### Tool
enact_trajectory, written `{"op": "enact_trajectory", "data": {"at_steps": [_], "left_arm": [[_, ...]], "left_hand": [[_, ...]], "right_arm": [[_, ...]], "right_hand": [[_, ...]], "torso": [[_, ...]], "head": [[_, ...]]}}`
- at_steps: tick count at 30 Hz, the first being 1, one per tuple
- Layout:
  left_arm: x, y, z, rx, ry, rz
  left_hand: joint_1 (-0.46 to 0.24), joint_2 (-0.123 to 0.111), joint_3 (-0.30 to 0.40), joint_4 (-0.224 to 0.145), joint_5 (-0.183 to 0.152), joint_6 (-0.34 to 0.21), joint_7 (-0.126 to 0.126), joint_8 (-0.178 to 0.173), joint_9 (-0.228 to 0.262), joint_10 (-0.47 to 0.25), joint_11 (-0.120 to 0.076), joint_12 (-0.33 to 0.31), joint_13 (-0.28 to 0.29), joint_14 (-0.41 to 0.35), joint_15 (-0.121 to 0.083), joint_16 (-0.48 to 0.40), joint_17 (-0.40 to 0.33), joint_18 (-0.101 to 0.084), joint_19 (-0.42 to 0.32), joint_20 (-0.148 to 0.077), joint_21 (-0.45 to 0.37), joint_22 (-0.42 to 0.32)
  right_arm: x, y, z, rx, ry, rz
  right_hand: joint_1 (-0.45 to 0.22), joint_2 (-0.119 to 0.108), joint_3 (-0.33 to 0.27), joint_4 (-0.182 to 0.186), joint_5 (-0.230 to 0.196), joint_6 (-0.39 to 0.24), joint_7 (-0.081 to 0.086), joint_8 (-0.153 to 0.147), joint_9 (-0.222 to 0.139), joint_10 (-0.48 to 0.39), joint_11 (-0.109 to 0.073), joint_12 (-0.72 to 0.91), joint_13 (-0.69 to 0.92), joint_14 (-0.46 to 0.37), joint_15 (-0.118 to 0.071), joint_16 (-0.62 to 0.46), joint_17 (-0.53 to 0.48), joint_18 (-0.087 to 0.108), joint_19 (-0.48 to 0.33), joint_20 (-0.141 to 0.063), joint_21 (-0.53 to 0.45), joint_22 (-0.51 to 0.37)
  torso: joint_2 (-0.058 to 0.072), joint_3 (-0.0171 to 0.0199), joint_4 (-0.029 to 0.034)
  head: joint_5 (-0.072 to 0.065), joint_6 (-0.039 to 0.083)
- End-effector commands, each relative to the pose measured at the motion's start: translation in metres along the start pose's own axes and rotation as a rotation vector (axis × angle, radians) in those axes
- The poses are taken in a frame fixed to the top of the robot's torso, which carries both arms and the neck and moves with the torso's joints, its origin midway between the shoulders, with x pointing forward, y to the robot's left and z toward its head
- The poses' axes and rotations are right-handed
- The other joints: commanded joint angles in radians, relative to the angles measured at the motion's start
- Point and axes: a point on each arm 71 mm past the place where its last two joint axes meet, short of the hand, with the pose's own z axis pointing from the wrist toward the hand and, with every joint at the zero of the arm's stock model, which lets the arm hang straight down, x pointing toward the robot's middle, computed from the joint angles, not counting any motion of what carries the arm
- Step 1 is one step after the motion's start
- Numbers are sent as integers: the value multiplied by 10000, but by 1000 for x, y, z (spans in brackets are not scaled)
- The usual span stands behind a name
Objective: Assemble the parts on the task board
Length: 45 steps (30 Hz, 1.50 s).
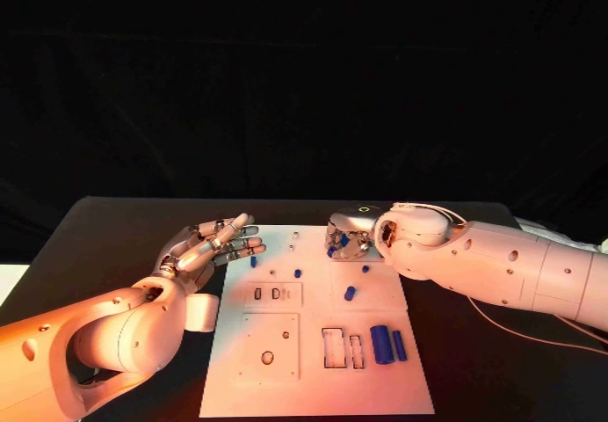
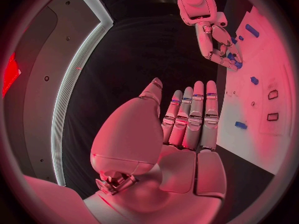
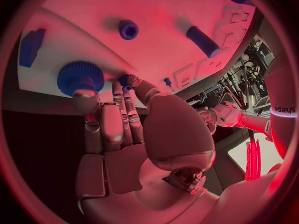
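**Supervisor:** How far along are you?

**Me:** Early, I judge. On the black table [image 1: 114,229] the flat white task board [image 1: 317,369] has most of its small blue plastic parts lying loose: a fat blue cylinder [image 1: 380,338] and a thinner one [image 1: 399,345] sit beside the empty rectangular slots near my edge, and a short blue peg [image 1: 351,293] lies mid-board.

**Supervisor:** And the hands?

**Me:** My left hand [image 1: 209,246] hovers off the board's left edge, fingers straight and spread, holding nothing. My right hand [image 1: 351,237] is at the far edge, fingertips [image 3: 85,97] touching a round, ridged blue gear [image 3: 79,77] there. I cannot tell whether it has a real grip.

**Supervisor:** What's left?

**Me:** Seating nearly everything, I reckon.
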Motion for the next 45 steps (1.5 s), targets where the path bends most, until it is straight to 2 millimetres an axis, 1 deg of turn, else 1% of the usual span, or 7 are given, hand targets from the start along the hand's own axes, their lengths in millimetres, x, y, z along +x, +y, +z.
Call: {"op": "enact_trajectory", "data": {"at_steps": [1, 12, 18, 21, 32, 35, 45], "left_arm": [[3, -1, 0, 13, 224, -143], [3, -1, 0, -8, 240, -154], [3, -1, 0, -16, 269, -168], [4, -1, 0, -19, 293, -180], [6, -1, 0, -29, 360, -204], [7, -1, 0, -28, 387, -212], [7, -3, 0, -22, 420, -213]], "left_hand": [[36, 91, 12, -54, -66, 27, 53, -34, -16, 49, 35, -60, -7, 104, 0, -46, 12, 125, 98, -2, 32, -10], [48, 118, 17, -67, -73, 25, 59, -46, -17, 45, 39, -75, -8, 112, 0, -50, 19, 124, 106, -3, 29, -14], [48, 118, 17, -67, -73, 25, 59, -46, -17, 45, 39, -75, -8, 112, 0, -50, 19, 124, 106, -3, 29, -14], [56, 126, 19, -75, -74, 25, 60, -50, -17, 45, 40, -80, -9, 115, 1, -52, 22, 124, 108, -3, 28, -16], [67, 135, 21, -87, -75, 26, 59, -55, -17, 45, 40, -87, -9, 119, 1, -56, 26, 124, 112, -4, 26, -19], [67, 135, 21, -87, -75, 26, 59, -55, -17, 45, 40, -87, -9, 119, 1, -56, 26, 124, 112, -4, 26, -19], [67, 135, 21, -87, -75, 26, 59, -55, -17, 45, 40, -87, -9, 119, 1, -56, 26, 124, 112, -4, 26, -19]], "right_arm": [[5, 0, 0, 30, 79, -194], [-10, 7, -4, -137, -1895, 165], [-15, 12, 0, 70, -2430, 278], [-16, 15, 5, 179, -2544, 266], [-17, 31, 24, 62, -2605, 280], [-16, 33, 30, 42, -2494, 272], [-14, 40, 38, -27, -2472, 275]], "right_hand": [[157, 47, 151, 18, -31, 144, -7, 72, 22, 127, -23, -23, 15, 414, -82, 52, 14, -190, 52, -1, 103, 85], [199, 130, 434, 81, -70, 251, 22, 60, 64, 248, -49, -38, 15, 393, -126, 160, 87, -238, 143, 1, 363, 409], [201, 126, 508, 88, -85, 239, 38, 42, 67, 220, -33, -51, 8, 382, -118, 163, 71, -238, 132, 10, 384, 419], [199, 123, 512, 89, -87, 237, 39, 40, 67, 217, -32, -52, 8, 381, -117, 164, 71, -238, 132, 11, 386, 421], [159, 65, 606, 108, -150, 200, 69, 9, 68, 148, -2, -61, -1, 370, -90, 192, 78, -239, 113, 30, 428, 453], [125, 46, 615, 130, -182, 194, 72, 5, 69, 136, 4, -58, -1, 367, -83, 200, 79, -240, 107, 37, 438, 460], [114, 37, 619, 137, -195, 189, 73, 3, 69, 129, 6, -59, -1, 367, -81, 208, 87, -241, 107, 40, 445, 467]], "torso": [[-1, -7, -3], [6, -17, 27], [14, -21, 55], [22, -27, 51], [51, -12, 36], [44, -22, 47], [65, -18, 36]], "head": [[0, -12], [6, 45], [37, 71], [68, 94], [110, 108], [118, 86], [167, 52]]}}
